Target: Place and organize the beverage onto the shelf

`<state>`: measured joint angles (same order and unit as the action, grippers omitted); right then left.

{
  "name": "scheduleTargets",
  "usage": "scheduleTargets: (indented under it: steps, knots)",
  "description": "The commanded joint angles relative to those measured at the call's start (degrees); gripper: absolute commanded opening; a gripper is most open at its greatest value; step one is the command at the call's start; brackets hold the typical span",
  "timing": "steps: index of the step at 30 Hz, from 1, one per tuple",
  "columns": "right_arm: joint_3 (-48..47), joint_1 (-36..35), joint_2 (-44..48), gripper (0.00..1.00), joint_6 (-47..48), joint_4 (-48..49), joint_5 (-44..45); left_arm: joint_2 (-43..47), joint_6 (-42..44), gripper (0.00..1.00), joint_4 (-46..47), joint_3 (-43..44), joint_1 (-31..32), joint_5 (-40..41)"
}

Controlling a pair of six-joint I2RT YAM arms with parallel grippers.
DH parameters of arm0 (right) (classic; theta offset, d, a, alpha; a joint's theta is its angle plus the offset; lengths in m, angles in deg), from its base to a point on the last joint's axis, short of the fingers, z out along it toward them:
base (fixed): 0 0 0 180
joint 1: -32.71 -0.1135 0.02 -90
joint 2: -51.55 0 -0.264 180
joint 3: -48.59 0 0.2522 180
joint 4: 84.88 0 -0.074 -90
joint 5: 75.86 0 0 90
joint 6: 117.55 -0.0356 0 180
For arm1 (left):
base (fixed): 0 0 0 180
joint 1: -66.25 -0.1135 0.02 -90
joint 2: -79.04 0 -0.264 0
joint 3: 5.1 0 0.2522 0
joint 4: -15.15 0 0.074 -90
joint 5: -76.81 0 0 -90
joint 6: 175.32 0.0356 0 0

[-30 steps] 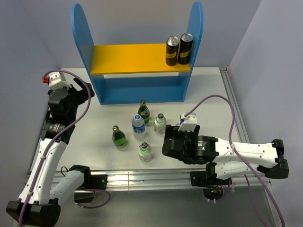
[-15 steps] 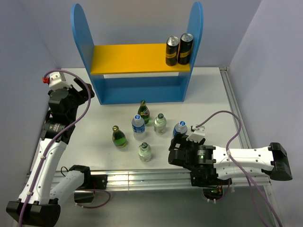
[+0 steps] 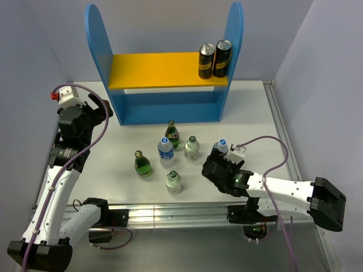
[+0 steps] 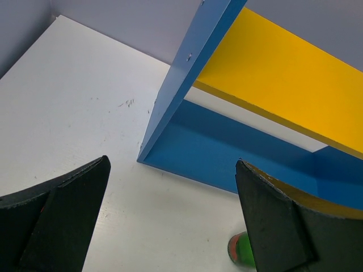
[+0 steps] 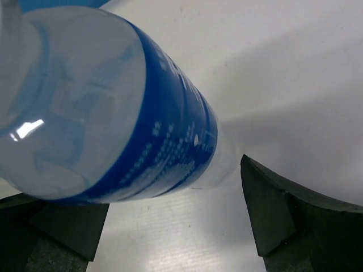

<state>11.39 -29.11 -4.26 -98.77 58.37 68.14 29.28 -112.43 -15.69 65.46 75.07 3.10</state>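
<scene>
Plastic, by the look of it, thin-walled and clear: the blue-labelled bottle (image 3: 220,148) stands upright on the table (image 3: 255,113), right of the other five bottles and well short of the shelf (image 3: 99,45). My right gripper (image 3: 218,164) has its fingers open just short of the bottle, low on the body. In the wrist view the bottle fills much of the frame's left side, with a clear gap to the right-hand finger (image 5: 283,215). I judge it light but top-heavy enough to tip if nudged, and smooth, so it may slip or dent under a hard squeeze. I'd take it across the label band, mid-body, where the wall is straight, and close gently. My left gripper (image 3: 97,110) hangs open beside the shelf's left panel, holding nothing. Two cans (image 3: 214,59) occupy the right end of the yellow board.
</scene>
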Motion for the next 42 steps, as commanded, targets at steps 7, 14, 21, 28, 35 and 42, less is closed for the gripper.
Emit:
scheduleTargets:
  steps: [7, 14, 21, 28, 35, 42]
  knots:
    - [-3.6, 2.8, -9.2, 0.93, 5.6, 8.4, 6.9, 0.1, 0.8, 0.99, 1.0, 0.4, 0.0, 0.9]
    - [-5.6, 5.7, -14.6, 0.91, 7.4, 11.0, 9.3, 0.0, 0.8, 0.99, 0.9, 0.4, 0.0, 1.1]
    - [-7.0, 9.4, -19.2, 0.26, 11.2, 15.5, 7.5, 0.0, 0.9, 0.99, 0.8, 0.4, 0.0, 1.4]
    - [-8.9, 9.2, -17.3, 0.00, 6.8, 7.3, 6.2, 0.1, 0.9, 0.99, 0.8, 0.4, 0.0, 1.3]
    - [-16.3, 6.1, -0.3, 0.00, 12.6, -6.7, 6.3, -0.3, 0.7, 0.99, 0.7, 0.5, 0.0, 1.5]
    - [-35.6, 4.4, 6.4, 0.00, 34.0, -2.7, 0.8, 0.1, 0.7, 0.99, 0.7, 0.5, 0.0, 1.8]
